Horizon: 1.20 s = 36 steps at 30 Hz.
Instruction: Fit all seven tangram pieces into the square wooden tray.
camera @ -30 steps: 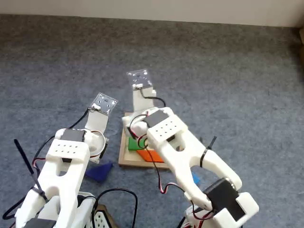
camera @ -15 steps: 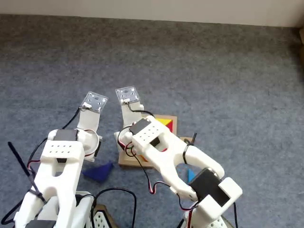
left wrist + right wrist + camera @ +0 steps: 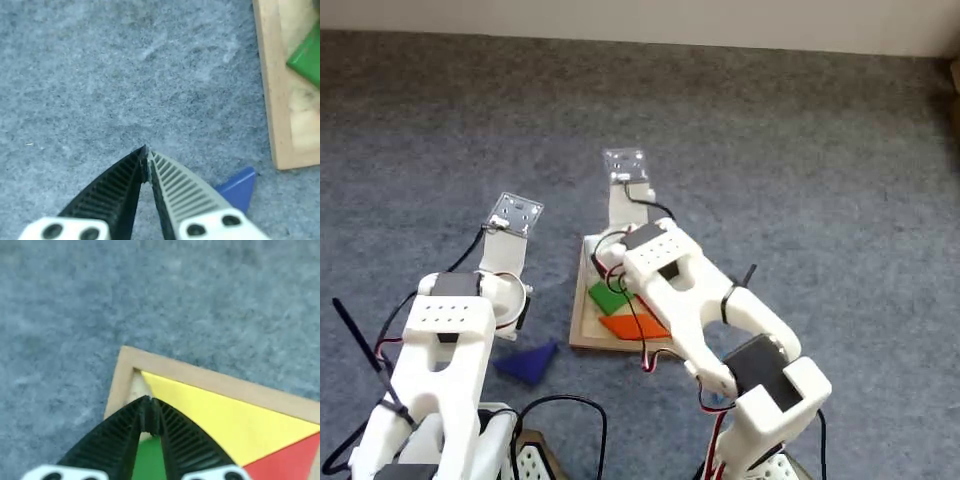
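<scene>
Two pressed together, empty: my left gripper, my right gripper.
Right returned to tray corner; blue piece lay outside.

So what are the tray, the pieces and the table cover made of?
Tray: pale wood, matte and seemingly unvarnished, with faint grain on the rim.
Yellow piece and green piece: flat, evenly coloured and smooth. They could be painted wood or plastic; the look leaves it open.
Table cover: grey felt or low-pile carpet, fuzzy and mottled.
</scene>
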{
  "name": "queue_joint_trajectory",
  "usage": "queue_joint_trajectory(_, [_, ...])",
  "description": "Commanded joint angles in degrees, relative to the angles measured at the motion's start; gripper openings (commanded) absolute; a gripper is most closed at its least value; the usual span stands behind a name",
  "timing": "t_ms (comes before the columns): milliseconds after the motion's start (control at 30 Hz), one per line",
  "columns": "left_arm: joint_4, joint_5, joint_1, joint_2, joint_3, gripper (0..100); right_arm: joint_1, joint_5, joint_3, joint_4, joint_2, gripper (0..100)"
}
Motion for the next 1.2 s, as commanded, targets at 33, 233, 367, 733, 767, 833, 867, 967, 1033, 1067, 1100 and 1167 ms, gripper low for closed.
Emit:
queue_joint_trajectory(33, [-0.7, 0.4, -0.7, -1.4, -0.9, 1, 0.6, 0.0, -5.0, 0.8, -2.9, 0.4])
queue_joint_trajectory(233, [-0.7, 0.4, -0.6, -1.4, -0.9, 1, 0.3, 0.0, -2.9, 7.8, -12.1, 0.4])
queue_joint_trajectory(367, [-0.7, 0.4, -0.5, -1.4, -0.9, 1, -2.2, 0.0, 2.2, 10.8, -14.8, 0.4])
queue_joint_trajectory(733, [-0.7, 0.4, -0.7, -1.4, -0.9, 1, -1.2, 4.6, 9.2, 22.0, -24.3, 0.4])
queue_joint_trajectory(767, [-0.7, 0.4, -0.7, -1.4, -0.9, 1, -0.6, 6.1, 9.3, 24.5, -26.9, 0.4])
queue_joint_trajectory(833, [-0.7, 0.4, -0.7, -1.4, -0.9, 1, 1.4, 8.4, 9.8, 28.5, -32.1, 0.4])
queue_joint_trajectory(867, [-0.7, 0.4, -0.7, -1.4, -0.9, 1, 2.8, 9.3, 10.6, 30.4, -34.5, 0.4])
queue_joint_trajectory(967, [-0.7, 0.4, -0.6, -1.4, -0.9, 1, 8.0, 12.5, 13.9, 32.5, -40.2, 0.6])
queue_joint_trajectory(1033, [-0.7, 0.4, -0.5, -1.4, -0.9, 1, 11.5, 13.7, 16.5, 32.0, -42.4, 0.7])
queue_joint_trajectory(1067, [-0.7, 0.4, -0.5, -1.4, -0.9, 1, 12.8, 13.8, 17.4, 31.8, -42.7, 1.1])
queue_joint_trajectory(1100, [-0.7, 0.4, -0.5, -1.4, -0.9, 1, 13.9, 13.8, 18.3, 31.1, -42.7, 2.6])
queue_joint_trajectory(1167, [-0.7, 0.4, -0.4, -1.4, -0.9, 1, 15.8, 13.5, 20.3, 29.1, -42.7, 8.2])
